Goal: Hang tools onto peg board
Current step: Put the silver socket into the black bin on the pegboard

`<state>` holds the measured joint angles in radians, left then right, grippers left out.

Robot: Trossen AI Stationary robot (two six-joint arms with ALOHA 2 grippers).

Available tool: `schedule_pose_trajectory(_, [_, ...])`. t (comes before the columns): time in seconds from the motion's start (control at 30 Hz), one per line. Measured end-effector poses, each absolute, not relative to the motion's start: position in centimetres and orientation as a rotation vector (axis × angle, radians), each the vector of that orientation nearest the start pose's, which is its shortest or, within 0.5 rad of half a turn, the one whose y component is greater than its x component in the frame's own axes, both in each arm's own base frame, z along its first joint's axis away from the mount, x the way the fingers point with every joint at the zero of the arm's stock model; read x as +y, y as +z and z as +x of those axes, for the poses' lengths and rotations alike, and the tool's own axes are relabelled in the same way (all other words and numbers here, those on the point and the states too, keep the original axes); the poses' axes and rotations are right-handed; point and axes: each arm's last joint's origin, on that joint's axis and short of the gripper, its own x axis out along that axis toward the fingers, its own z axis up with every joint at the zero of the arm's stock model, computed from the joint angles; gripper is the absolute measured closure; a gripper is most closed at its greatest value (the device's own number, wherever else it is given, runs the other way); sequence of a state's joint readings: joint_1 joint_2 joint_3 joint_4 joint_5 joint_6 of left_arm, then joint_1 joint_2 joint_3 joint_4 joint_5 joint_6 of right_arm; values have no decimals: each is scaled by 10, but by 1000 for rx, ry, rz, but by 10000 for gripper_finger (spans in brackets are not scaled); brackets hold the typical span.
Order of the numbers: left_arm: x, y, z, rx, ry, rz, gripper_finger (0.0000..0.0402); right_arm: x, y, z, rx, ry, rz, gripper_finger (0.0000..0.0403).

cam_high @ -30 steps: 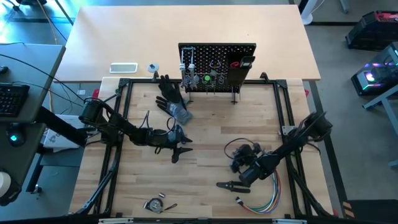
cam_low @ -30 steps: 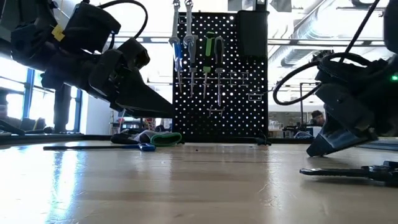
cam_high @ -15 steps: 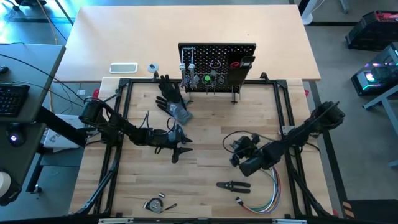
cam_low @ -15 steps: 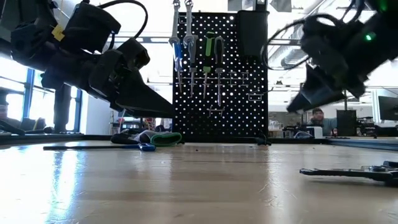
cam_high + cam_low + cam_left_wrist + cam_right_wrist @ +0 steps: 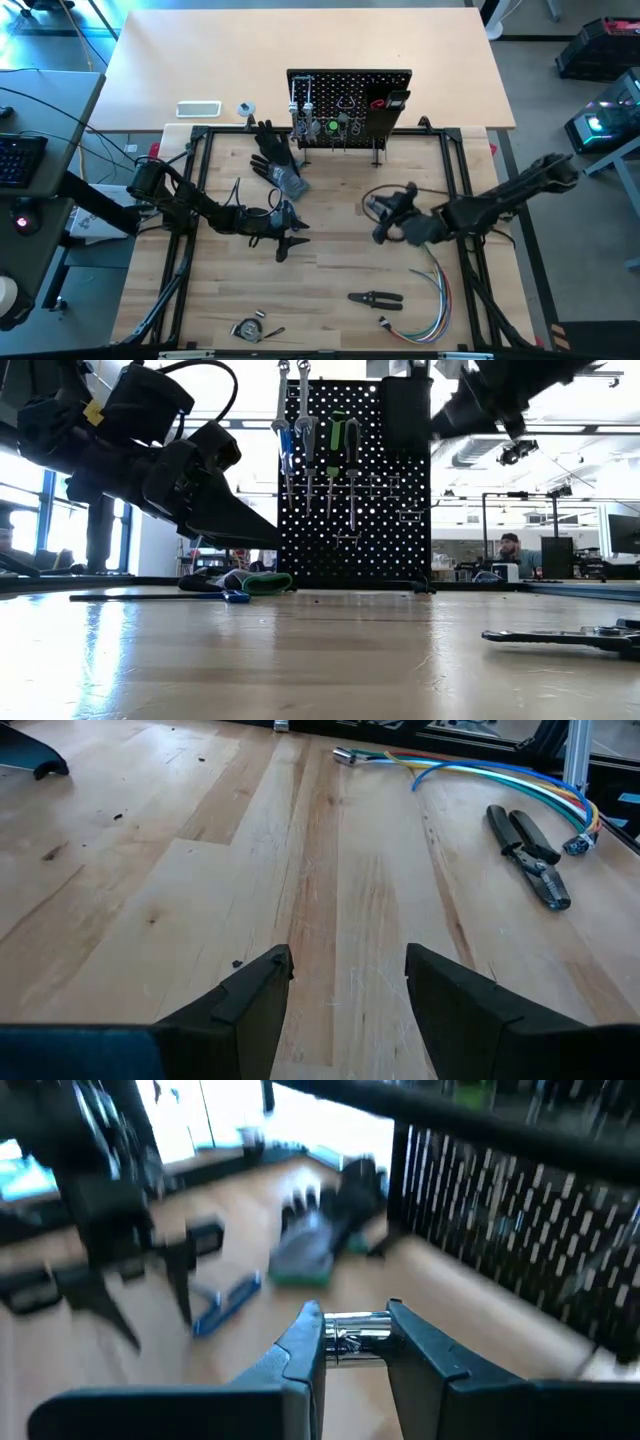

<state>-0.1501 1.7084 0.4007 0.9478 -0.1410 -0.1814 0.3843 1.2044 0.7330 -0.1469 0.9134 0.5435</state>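
Note:
The peg board (image 5: 350, 100) stands upright at the table's far side, with several tools hanging on its hooks (image 5: 330, 450). My right gripper (image 5: 380, 228) hangs in the air right of centre, shut on a small silver tool (image 5: 352, 1335); in the low view it reaches in at the top (image 5: 470, 405). My left gripper (image 5: 290, 235) waits open, low over the table's left middle (image 5: 348, 985). Black pliers (image 5: 375, 298) lie flat on the table near the front. A blue-handled tool (image 5: 225, 597) lies beside the glove. My right gripper pinches a shiny silver part of the tool (image 5: 352, 1330) between its two fingertips. That part lies crosswise between the fingers (image 5: 305, 1340). The tool is lifted clear of the table; the rest of it is hidden by the fingers.
A black and grey glove (image 5: 278, 165) lies in front of the board's left end. A bundle of coloured wires (image 5: 435, 295) lies at the front right, a tape measure (image 5: 248, 328) at the front left. Black frame bars (image 5: 190, 220) run along the table's sides.
My right gripper has risen from just above the pliers and gone toward the far edge and the peg board, rolling its wrist and staying shut on the silver tool. The pliers have stayed on the table.

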Motion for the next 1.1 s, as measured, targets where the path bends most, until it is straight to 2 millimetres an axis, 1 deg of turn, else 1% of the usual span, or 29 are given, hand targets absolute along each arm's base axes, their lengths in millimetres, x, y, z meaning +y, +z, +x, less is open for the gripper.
schedule_pose_trajectory(0.17, [-36, 110, 266, 355, 23, -128, 209, 46, 280, 230, 195, -591, 57, 336])
schedule_pose_trajectory(0.3, [-36, 110, 266, 356, 25, -136, 209, 28, 311, 223, 56, -563, -1, 336])
schedule_pose_trajectory(0.47, [-36, 110, 266, 355, 26, -144, 209, 8, 359, 219, -26, -554, -99, 336])
schedule_pose_trajectory(0.7, [-36, 110, 266, 355, 28, -151, 209, -12, 434, 217, -65, -571, -266, 336])
schedule_pose_trajectory(0.83, [-36, 110, 266, 356, 28, -153, 209, -23, 473, 215, -91, -569, -312, 336])
schedule_pose_trajectory(0.97, [-36, 110, 266, 356, 28, -153, 209, -38, 501, 216, -52, -593, -322, 336])
schedule_pose_trajectory(1.1, [-36, 110, 266, 356, 28, -153, 209, -58, 520, 220, 23, -628, -302, 336])
